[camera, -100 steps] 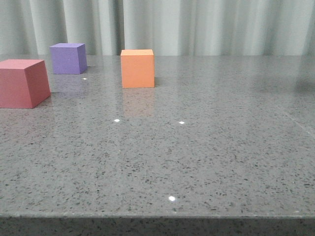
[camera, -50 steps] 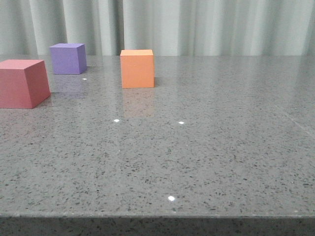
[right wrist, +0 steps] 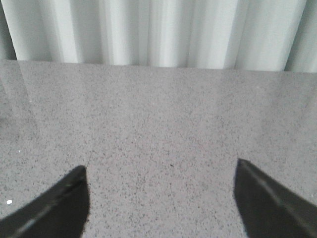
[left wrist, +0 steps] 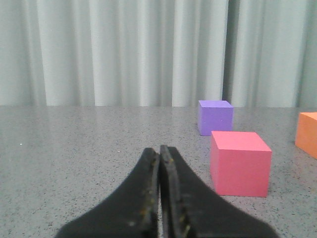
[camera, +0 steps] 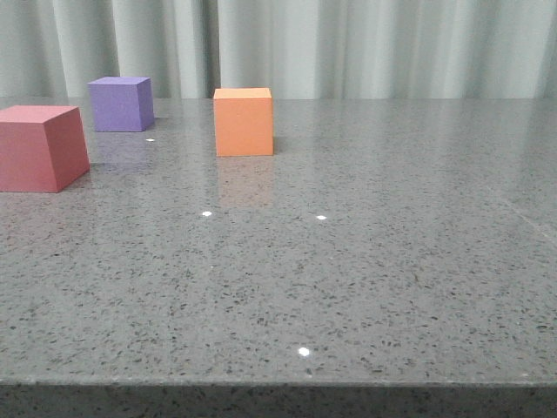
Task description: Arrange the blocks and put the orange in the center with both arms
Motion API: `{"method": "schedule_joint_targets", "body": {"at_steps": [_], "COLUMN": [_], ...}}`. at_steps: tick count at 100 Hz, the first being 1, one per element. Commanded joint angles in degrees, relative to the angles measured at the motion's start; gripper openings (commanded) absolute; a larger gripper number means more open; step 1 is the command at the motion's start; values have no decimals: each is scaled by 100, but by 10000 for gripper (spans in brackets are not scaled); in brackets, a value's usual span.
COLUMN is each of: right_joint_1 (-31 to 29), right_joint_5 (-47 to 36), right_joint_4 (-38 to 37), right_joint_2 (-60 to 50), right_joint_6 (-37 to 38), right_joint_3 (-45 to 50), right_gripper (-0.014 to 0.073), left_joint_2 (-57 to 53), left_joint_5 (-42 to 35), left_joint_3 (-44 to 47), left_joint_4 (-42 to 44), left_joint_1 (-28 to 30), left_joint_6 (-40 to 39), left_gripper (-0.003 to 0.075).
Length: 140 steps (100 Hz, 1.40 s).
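The red-pink cube (camera: pixel 39 146) sits at the table's left edge of the front view. The purple cube (camera: pixel 121 103) stands behind it, farther back. The orange cube (camera: pixel 244 121) stands left of centre, apart from both. Neither gripper shows in the front view. In the left wrist view my left gripper (left wrist: pixel 160 148) is shut and empty, low over the table, with the red-pink cube (left wrist: pixel 240 163), the purple cube (left wrist: pixel 215 117) and the orange cube's edge (left wrist: pixel 308 134) ahead of it. My right gripper (right wrist: pixel 161 171) is open and empty over bare table; no cube shows in that view.
The grey speckled table (camera: pixel 365 261) stretches wide to the right of the cubes. Pale pleated curtains (camera: pixel 365 43) hang behind the table's far edge. The table's front edge runs along the bottom of the front view.
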Motion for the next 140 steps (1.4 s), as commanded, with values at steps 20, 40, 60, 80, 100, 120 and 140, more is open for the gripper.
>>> {"method": "schedule_joint_targets", "body": {"at_steps": [20, 40, 60, 80, 100, 120, 140], "right_joint_1": [-37, -37, -37, -37, -37, -37, -37], "right_joint_5": [-497, -497, -497, -497, -497, -497, -497], "right_joint_4": [-57, -57, -57, -57, -57, -57, -57], "right_joint_2": [-9, -9, -9, -9, -9, -9, -9], "right_joint_6": [-45, -45, -45, -45, -45, -45, -45], "right_joint_3": [-139, -139, -139, -139, -139, -139, -139], "right_gripper": [-40, -67, -67, -67, -67, -67, -67], "left_joint_2": [-185, -66, 831, 2485, 3935, 4785, 5201], "left_joint_5": [-424, 259, 1301, 2993, 4124, 4227, 4348], "left_joint_3": [88, -588, -2003, -3793, -5249, -5633, -5633], "left_joint_4": [-9, -361, -371, -504, -446, -446, -446], "left_joint_1": [10, 10, 10, -1, -1, -1, -1], "left_joint_6": [-50, -50, -50, -50, -50, -50, -50], "left_gripper": [-19, -19, -19, -19, -19, -19, 78]}}
